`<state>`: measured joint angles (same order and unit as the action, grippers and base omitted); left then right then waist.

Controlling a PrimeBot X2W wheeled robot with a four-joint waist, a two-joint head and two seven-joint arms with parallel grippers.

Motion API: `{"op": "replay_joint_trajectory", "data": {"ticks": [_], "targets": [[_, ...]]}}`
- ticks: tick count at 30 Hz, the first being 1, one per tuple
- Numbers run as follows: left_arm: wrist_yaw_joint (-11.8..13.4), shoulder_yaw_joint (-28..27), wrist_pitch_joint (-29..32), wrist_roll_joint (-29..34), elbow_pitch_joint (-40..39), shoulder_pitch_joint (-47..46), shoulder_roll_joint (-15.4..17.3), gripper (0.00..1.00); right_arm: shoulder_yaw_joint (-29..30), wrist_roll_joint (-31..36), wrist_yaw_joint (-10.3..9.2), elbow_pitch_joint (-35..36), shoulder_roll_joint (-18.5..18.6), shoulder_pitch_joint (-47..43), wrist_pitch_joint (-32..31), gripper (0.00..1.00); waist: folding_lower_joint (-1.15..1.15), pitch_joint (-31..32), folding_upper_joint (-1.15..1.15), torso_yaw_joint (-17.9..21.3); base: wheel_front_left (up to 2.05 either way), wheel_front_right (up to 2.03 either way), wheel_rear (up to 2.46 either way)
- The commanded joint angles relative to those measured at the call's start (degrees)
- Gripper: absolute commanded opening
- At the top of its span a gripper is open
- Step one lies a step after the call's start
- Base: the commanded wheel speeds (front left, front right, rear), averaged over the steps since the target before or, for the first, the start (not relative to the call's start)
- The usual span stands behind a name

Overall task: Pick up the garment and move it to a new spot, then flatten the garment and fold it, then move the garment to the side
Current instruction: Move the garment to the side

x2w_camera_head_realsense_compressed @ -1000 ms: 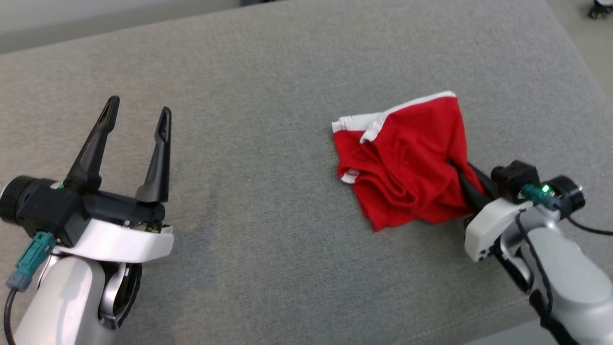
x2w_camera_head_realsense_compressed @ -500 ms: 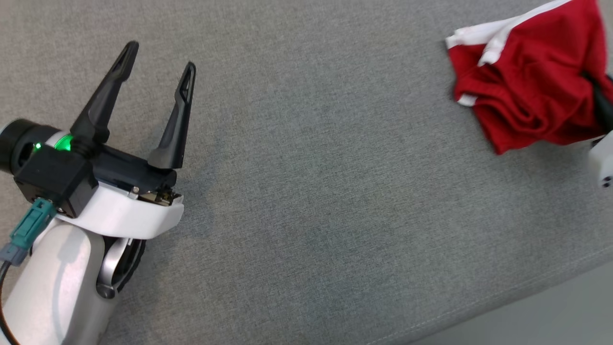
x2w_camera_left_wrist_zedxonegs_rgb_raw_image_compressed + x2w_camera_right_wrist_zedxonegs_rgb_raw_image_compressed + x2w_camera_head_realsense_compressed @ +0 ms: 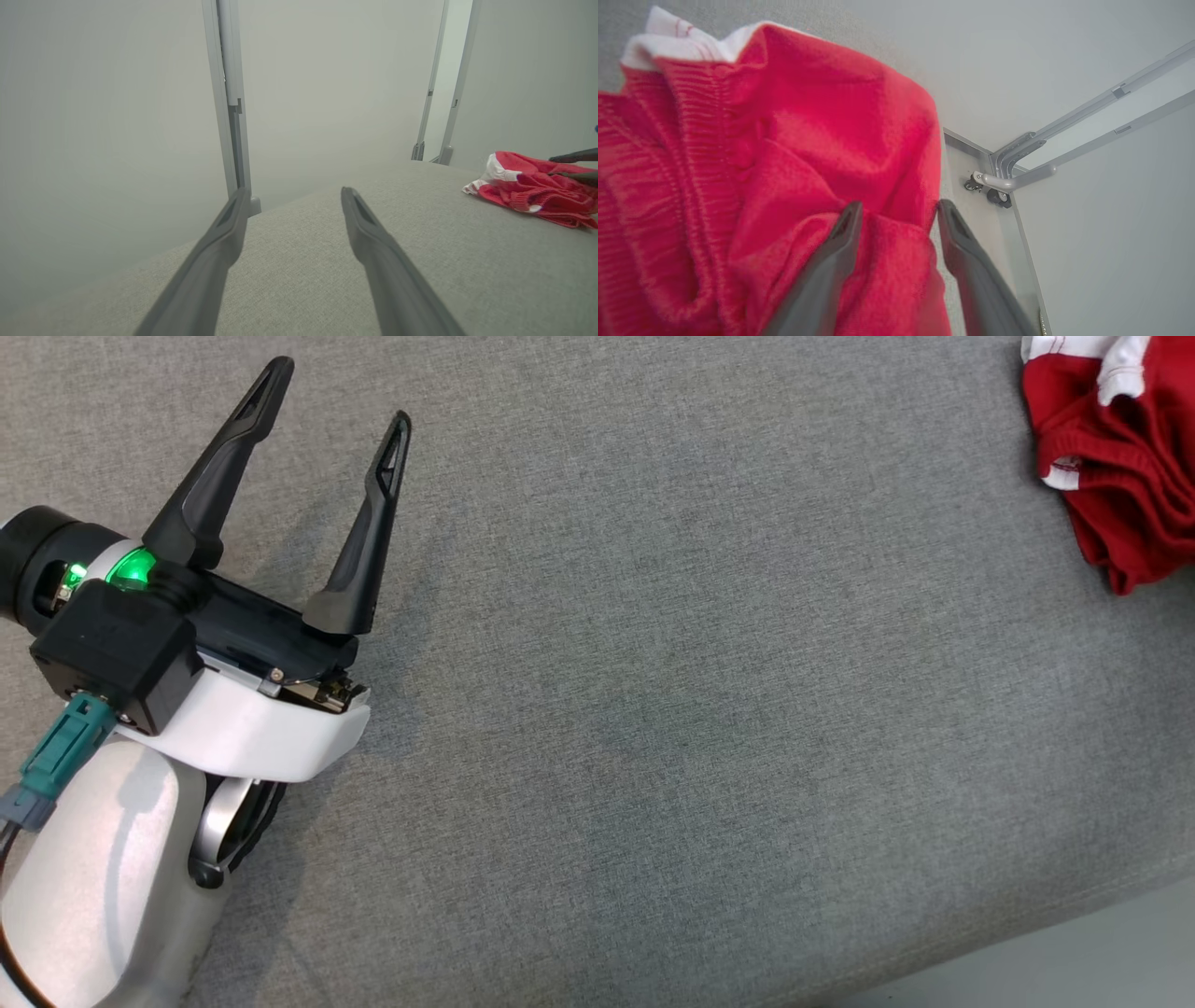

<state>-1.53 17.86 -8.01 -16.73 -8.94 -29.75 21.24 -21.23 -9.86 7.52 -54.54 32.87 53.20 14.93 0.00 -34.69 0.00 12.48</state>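
While the left gripper (image 3: 341, 392) sat with its jaws spread wide and empty, the red garment (image 3: 1130, 457) lay bunched at the far right of the grey fabric surface (image 3: 653, 709).

Seen from the head, the left gripper was over the left part of the surface with its 2 dark fingers pointing away, well apart from the garment, which was cut off by the upper right corner with white trim (image 3: 1120, 364) along its top. In the right wrist view, the right gripper (image 3: 900, 205) had its 2 fingers parted, with a fold of the crumpled red cloth lying between them; whether they pressed on it could not be told. From the left wrist, the garment rested on the surface off to the right, with 2 dark fingertips of the other arm at its far side. Pale wall panels and grey metal posts (image 3: 231, 98) stood beyond the surface.
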Motion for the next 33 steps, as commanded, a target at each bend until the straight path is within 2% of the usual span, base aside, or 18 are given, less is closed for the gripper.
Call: {"op": "replay_joint_trajectory", "data": {"ticks": [1, 9, 10, 14, 22, 28, 33], "targets": [[-0.2, 0.0, -0.2, 0.1, 0.2, -0.9, 0.3, 1.00, 1.3, 0.4, -0.06, -0.8, -0.2, 0.3, 0.3, 1.00, 0.00, 0.1, 0.00, -0.1, 0.00, 0.00, 0.00], [0.4, -0.1, -1.1, -0.5, 1.8, 0.9, 0.4, 1.00, 9.5, 0.4, -0.06, -0.2, -1.9, -2.7, 0.3, 1.00, 0.00, 2.4, 0.00, 0.0, 0.00, 0.00, 0.00], [0.8, -0.2, -1.6, -0.7, 2.5, 1.9, 0.3, 1.00, 13.0, -0.2, -0.06, 1.4, -2.7, -4.5, 0.3, 1.00, 0.00, 3.7, 0.00, 0.1, 0.00, 0.00, 0.00], [1.8, -0.9, -2.1, -1.2, 3.5, 3.9, 0.1, 1.00, 18.3, -0.4, -0.06, 5.0, -4.1, -7.9, 0.3, 1.00, 0.00, 6.2, 0.00, 0.4, 0.00, 0.00, 0.00], [4.8, -2.6, -3.5, -3.0, 6.3, 10.7, -0.5, 1.00, 29.9, -1.2, -0.05, 16.4, -11.9, -18.5, 0.3, 1.00, 0.00, 13.6, 0.00, -0.1, 0.00, 0.00, 0.00], [6.4, -3.3, -4.0, -4.2, 7.4, 15.1, -1.1, 1.00, 32.4, -2.0, -0.05, 23.9, -18.7, -26.0, 0.3, 1.00, 0.00, 18.5, 0.00, -1.8, 0.00, 0.00, 0.00], [7.5, -3.7, -4.1, -5.0, 7.7, 17.9, -1.2, 1.00, 31.2, -1.1, -0.05, 27.9, -22.1, -30.9, 0.2, 1.00, 0.00, 21.5, 0.00, -2.6, 0.00, 0.00, 0.00]]}}
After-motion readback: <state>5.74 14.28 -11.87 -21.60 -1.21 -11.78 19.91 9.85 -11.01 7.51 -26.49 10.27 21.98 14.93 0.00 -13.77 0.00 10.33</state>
